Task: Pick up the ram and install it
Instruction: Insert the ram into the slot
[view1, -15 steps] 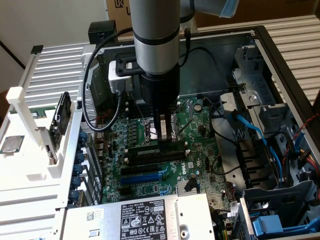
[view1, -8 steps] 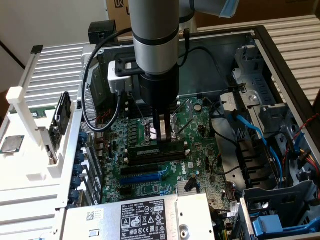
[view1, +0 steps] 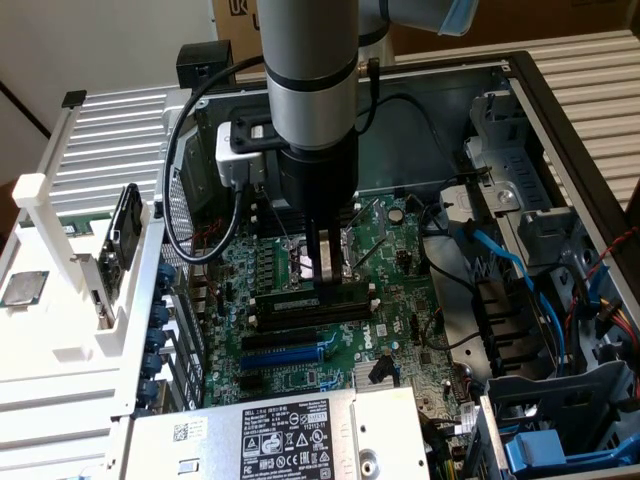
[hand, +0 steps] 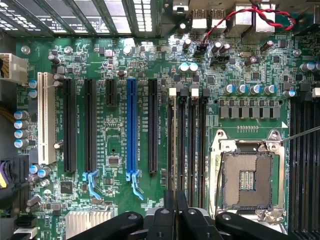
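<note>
— Gripper (view1: 325, 268)?
— Narrow, fingers nearly together, pinched on the top edge of the ram (view1: 300, 301), by the look of it.
— And the ram?
— Upright on edge in the bank of memory slots (hand: 192, 150), between the CPU socket (hand: 248, 177) and the blue expansion slot (hand: 131, 130). Hard to say whether fully seated.
— Advice for the press?
— Straight down, no tilt, stick level end to end. Keep clear of the white end clips (hand: 173, 92) so both can latch. Gentle, even force to spare the board.
</note>
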